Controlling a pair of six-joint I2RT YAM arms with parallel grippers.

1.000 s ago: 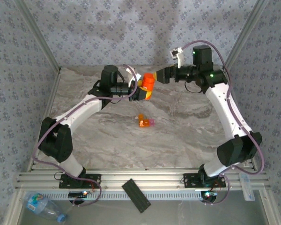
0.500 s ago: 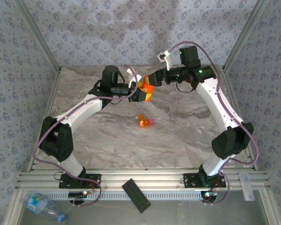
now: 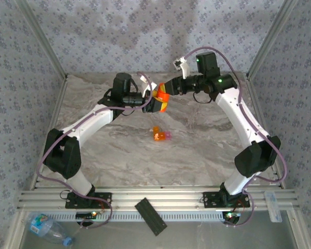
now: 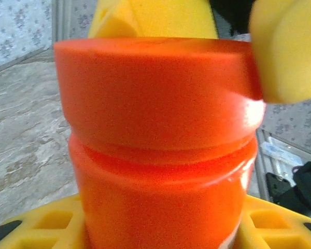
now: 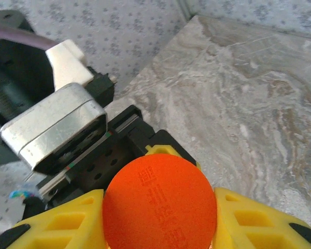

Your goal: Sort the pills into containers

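The orange pill bottle [image 3: 162,97] is held above the far middle of the table. My left gripper [image 3: 156,105] is shut on its body [image 4: 160,202], with a yellow finger [image 4: 36,231] on either side. My right gripper [image 3: 167,89] comes in from the right and is shut on the bottle's round cap [image 5: 159,205]; its yellow fingers [image 5: 57,223] press both sides of the cap [image 4: 155,93]. The tiny orange compartment with its pale pink piece [image 3: 160,135] lies on the table in front of the bottle. No pills are in view.
A black flat bar [image 3: 151,216] lies across the aluminium rail at the near edge. A clear plastic bottle [image 3: 46,227] lies at the bottom left outside the table. Patterned walls enclose the marbled table [image 3: 207,140] on three sides.
My right arm swung left to the bottle and its jaws closed round the cap. The left arm and the bottle stayed where they were.
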